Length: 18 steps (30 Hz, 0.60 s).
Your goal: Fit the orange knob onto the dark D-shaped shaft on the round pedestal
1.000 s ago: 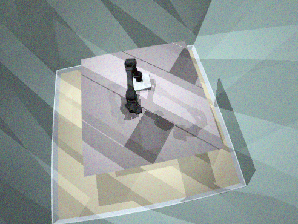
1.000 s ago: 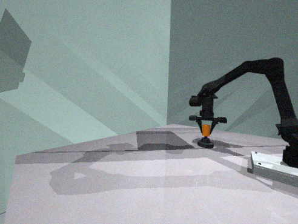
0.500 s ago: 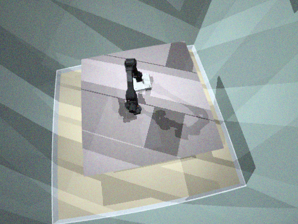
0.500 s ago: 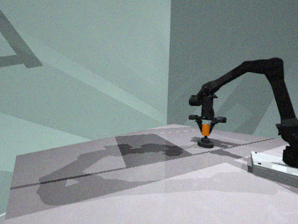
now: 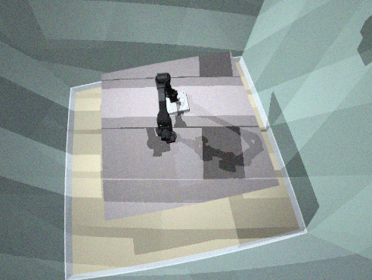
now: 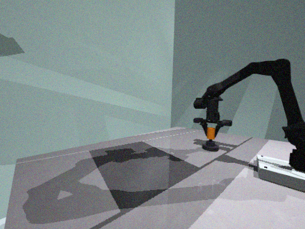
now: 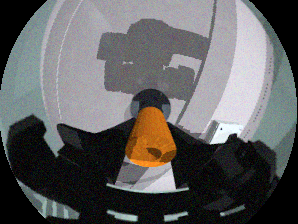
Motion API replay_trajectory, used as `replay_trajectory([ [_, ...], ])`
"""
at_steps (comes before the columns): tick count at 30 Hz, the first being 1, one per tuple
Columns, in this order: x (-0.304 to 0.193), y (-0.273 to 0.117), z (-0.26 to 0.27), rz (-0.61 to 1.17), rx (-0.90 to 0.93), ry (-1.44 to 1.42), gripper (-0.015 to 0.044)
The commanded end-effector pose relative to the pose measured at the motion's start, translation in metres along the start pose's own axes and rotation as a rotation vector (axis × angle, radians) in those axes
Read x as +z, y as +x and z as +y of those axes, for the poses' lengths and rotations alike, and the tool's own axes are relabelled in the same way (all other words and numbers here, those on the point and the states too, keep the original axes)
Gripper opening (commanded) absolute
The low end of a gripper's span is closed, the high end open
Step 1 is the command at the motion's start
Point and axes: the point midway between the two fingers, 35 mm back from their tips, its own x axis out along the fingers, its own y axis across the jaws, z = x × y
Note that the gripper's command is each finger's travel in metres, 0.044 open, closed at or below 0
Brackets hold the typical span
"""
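The orange knob (image 6: 211,133) (image 7: 151,132) is upright between the fingers of my gripper (image 6: 211,135) (image 7: 150,123), which is shut on it. The round dark pedestal (image 6: 210,147) (image 7: 151,95) stands on the table directly below the knob. A short stretch of the dark shaft (image 6: 211,141) shows between the knob's lower end and the pedestal, so the knob is above the pedestal and not touching it. Whether the shaft's tip is inside the hole cannot be told. The wrist view hides the shaft behind the knob. In the top view the arm covers the pedestal.
The arm's white base plate (image 5: 183,107) (image 6: 279,174) (image 7: 223,132) lies on the pale table (image 5: 136,189) (image 6: 192,182). Dark shadows of the arm and darker patches cross the table top. A light rim (image 5: 68,182) runs around the wooden surface beyond it.
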Motion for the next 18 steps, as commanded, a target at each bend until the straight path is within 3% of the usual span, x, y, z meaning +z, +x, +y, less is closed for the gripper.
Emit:
replay_trajectory([
  [1,0.0007,0.0005,0.0011,-0.003,0.001,0.005,0.0000],
  [11,0.0008,-0.0047,0.0015,-0.003,0.001,0.014,0.0000],
  [18,0.0005,-0.0020,0.0007,-0.003,0.002,0.215,0.0000],
])
